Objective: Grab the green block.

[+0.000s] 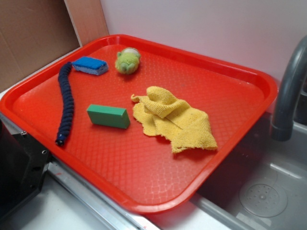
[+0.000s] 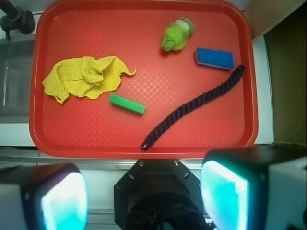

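Note:
The green block [image 1: 108, 116] stands on its long narrow side on the red tray [image 1: 230, 67], left of centre, between a dark blue braided rope [image 1: 66, 103] and a yellow cloth [image 1: 173, 118]. In the wrist view the green block [image 2: 127, 104] lies near the middle of the tray [image 2: 86, 139], far ahead of my gripper [image 2: 144, 196]. The gripper is open and empty, held high above the robot base, its two lit pads [image 2: 64, 201] wide apart. The gripper is not visible in the exterior view.
A blue sponge [image 1: 90, 65] and a fuzzy yellow-green plush toy [image 1: 127, 60] lie at the tray's far end. A sink basin [image 1: 264, 191] and grey tap [image 1: 288, 96] are right of the tray. The black robot base [image 1: 19, 167] stands at the tray's near left.

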`<state>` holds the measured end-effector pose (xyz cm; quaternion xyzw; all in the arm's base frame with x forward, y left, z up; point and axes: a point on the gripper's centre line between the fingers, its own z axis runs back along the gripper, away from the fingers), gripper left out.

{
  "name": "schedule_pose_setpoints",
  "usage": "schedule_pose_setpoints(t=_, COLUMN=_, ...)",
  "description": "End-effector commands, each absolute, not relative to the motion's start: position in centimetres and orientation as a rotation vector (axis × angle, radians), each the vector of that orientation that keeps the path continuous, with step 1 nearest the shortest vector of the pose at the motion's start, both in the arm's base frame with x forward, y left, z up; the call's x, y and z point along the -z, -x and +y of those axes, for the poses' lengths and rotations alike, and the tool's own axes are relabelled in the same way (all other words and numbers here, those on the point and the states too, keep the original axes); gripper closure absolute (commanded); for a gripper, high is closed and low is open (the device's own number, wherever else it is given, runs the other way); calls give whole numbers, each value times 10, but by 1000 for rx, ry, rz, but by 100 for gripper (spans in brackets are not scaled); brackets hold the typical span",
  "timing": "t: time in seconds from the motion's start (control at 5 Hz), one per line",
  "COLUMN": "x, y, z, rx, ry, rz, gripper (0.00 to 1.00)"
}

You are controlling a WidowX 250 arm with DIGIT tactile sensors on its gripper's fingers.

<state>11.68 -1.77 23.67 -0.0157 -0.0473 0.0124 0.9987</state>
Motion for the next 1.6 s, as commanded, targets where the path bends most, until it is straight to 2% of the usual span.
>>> schedule_pose_setpoints(t=0.0, x=-237, y=-117, z=-18, rx=-25, ry=31, rz=-95, gripper=0)
schedule_pose_setpoints(t=0.4, x=-204, y=-134, z=-18, rx=251, ry=100, rz=-147, gripper=0)
schedule_pose_setpoints(t=0.8, x=-161, y=-156, z=-31, rx=748, ry=119, rz=-263, gripper=0)
schedule_pose_setpoints(t=1.0, x=-140, y=-164, z=-38, rx=811, ry=82, rz=-257, gripper=0)
schedule_pose_setpoints(t=1.4, x=-103, y=-172, z=-43, rx=861, ry=51, rz=-233, gripper=0)
